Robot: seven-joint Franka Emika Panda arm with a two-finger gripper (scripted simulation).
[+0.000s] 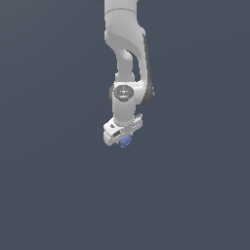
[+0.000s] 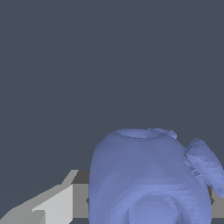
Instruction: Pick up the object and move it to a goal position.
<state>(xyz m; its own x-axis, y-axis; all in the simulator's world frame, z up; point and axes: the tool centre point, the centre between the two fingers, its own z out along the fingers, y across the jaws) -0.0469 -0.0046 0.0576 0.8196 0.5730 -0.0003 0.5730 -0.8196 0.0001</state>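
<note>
Lighting even and dim; flat slate-grey background in both views. No cast shadows or glare. Soft shading on the arm [image 1: 126, 53]. Renders sharp, coarse faceting visible, no edge distortion.

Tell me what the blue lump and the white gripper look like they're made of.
Blue lump: matte, faceted blue-violet surface with a rimmed opening on top and a handle-like bulge, perhaps ceramic or plastic; the render leaves it open. Gripper: smooth white shell with soft shading, like painted plastic or metal; a grey-white finger looks flat and hard.
</note>
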